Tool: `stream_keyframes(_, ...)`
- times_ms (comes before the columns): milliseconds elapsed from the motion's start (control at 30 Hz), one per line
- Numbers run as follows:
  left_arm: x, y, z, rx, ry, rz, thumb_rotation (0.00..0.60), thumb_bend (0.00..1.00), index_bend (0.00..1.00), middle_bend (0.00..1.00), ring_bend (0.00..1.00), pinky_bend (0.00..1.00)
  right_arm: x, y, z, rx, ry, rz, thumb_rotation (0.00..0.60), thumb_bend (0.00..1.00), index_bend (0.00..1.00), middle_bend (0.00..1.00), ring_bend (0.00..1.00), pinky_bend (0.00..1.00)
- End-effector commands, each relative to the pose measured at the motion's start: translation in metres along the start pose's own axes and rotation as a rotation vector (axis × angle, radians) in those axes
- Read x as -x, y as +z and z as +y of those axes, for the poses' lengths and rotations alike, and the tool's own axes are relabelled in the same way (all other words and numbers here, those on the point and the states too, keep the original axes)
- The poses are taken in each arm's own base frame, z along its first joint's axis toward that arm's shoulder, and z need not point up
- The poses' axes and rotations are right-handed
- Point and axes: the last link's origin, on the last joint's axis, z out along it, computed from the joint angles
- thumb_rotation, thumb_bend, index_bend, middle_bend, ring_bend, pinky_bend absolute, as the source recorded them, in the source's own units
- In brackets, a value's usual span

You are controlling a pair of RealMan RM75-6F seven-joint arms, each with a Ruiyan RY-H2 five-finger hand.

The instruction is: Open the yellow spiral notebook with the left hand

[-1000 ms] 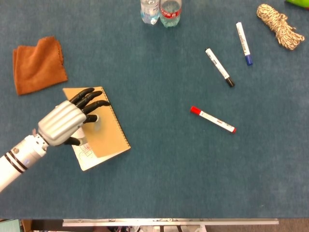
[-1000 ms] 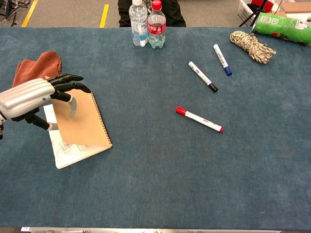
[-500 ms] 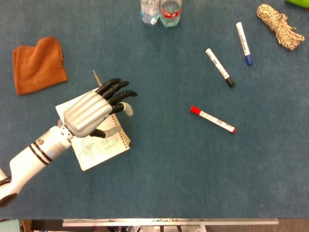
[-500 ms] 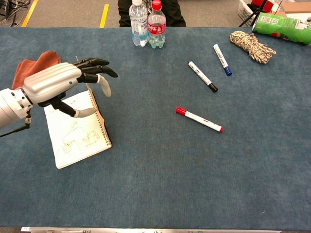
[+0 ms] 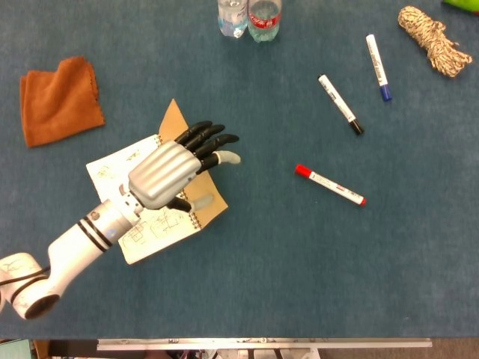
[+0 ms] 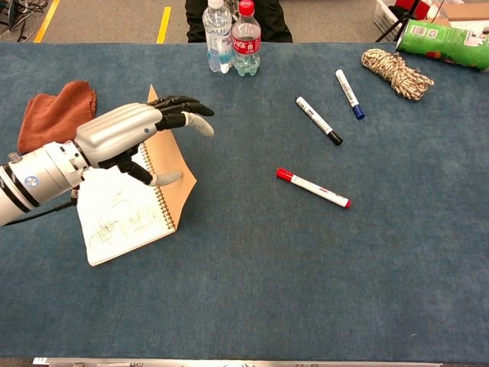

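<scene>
The yellow spiral notebook lies at the left of the table with its white sketched page [image 5: 112, 168] [image 6: 114, 214] showing. Its brown-yellow cover [image 5: 174, 120] [image 6: 179, 164] is lifted and leans to the right past the spiral edge, partly hidden behind my hand. My left hand [image 5: 168, 172] [image 6: 126, 130] hovers over the spiral, fingers spread and pointing right. Its thumb [image 6: 164, 178] touches the cover's inner face, and nothing is pinched. My right hand shows in neither view.
An orange cloth [image 5: 58, 99] lies left of the notebook. Two bottles [image 5: 251, 16] stand at the far edge. A red-capped marker [image 5: 329, 185], a black one [image 5: 340, 104] and a blue one [image 5: 378, 67] lie to the right, with a rope bundle [image 5: 434, 39] beyond.
My left hand swept right across the notebook, carrying the cover from partly lifted, through upright, to leaning over to the right. The drawn page is now exposed.
</scene>
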Motion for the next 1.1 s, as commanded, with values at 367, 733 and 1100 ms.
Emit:
stream_keyframes(367, 0.020, 0.025, 0.011, -0.017, -0.070, -0.005, 0.600, 0.29, 0.20, 0.08, 0.00, 0.00, -0.002, -0.002, 0.005, 0.015, 0.001, 0.005, 0.600, 0.27, 0.38, 0.30, 0.18, 0.30)
stream_keyframes(733, 0.054, 0.036, 0.005, -0.056, -0.021, -0.069, 0.600, 0.29, 0.17, 0.06, 0.00, 0.00, -0.002, -0.004, 0.008, 0.026, 0.003, 0.007, 0.600, 0.27, 0.38, 0.30, 0.18, 0.30)
stream_keyframes(1100, 0.026, -0.005, -0.016, -0.103, 0.074, -0.002, 0.600, 0.29, 0.16, 0.06, 0.00, 0.00, -0.001, -0.005, 0.010, 0.030, -0.002, -0.007, 0.600, 0.27, 0.38, 0.30, 0.18, 0.30)
